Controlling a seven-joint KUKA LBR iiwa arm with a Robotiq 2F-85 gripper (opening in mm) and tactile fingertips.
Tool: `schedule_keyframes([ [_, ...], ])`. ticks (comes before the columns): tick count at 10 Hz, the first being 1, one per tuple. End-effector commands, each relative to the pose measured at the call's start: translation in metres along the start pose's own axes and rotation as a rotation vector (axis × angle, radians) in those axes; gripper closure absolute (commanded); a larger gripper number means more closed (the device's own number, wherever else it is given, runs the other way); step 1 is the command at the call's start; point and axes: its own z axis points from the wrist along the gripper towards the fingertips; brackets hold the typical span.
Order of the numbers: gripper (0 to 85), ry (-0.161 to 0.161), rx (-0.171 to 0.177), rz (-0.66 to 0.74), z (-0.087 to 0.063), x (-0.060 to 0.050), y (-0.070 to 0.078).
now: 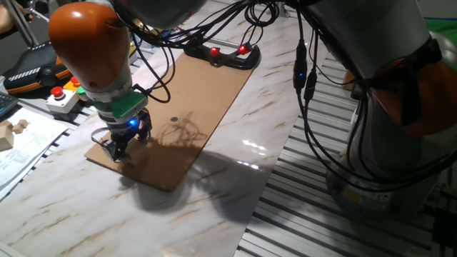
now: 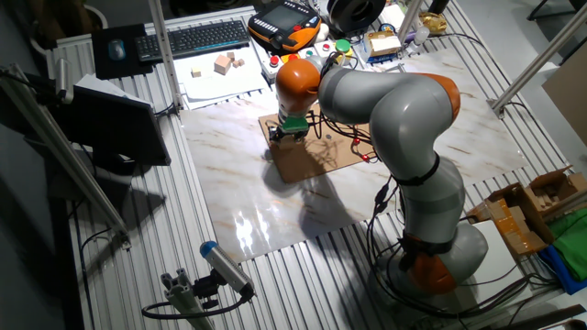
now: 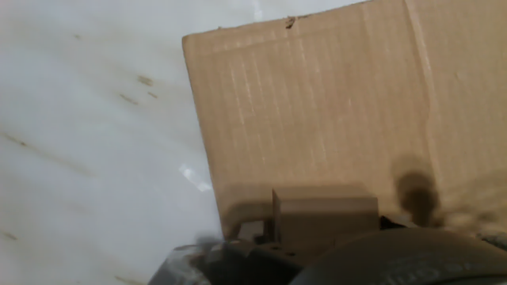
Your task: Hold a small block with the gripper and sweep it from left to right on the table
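Observation:
My gripper point(image 1: 123, 151) is black with a blue light and a green ring. It points down at the near-left corner of a flat brown cardboard sheet point(image 1: 186, 107) lying on the white marble table point(image 1: 214, 207). In the hand view, the small tan block point(image 3: 325, 215) sits between the fingers, low over the cardboard point(image 3: 333, 103), with the table point(image 3: 87, 142) to its left. The jaws are opening around the block. In the other fixed view, the gripper point(image 2: 292, 134) is at the cardboard's far-left corner; the block is too small to see there.
A black power strip with red lights point(image 1: 225, 53) lies at the cardboard's far end. Cables hang above it. A red stop button box point(image 1: 61, 96) and pale wooden pieces on paper point(image 1: 8, 132) sit left of the table. Slatted metal point(image 1: 343, 214) borders the right.

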Motion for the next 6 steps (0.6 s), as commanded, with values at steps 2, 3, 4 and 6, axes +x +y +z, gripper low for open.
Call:
schedule_keyframes([
  [2, 4.0, -0.001, 0.000, -0.001, -0.002, -0.001, 0.000],
  [3, 4.0, -0.001, 0.000, -0.001, -0.004, -0.002, -0.001],
  [4, 4.3, -0.001, 0.001, 0.001, -0.010, -0.004, -0.003],
  [6, 5.7, 0.007, 0.010, 0.009, -0.025, -0.010, -0.011],
])
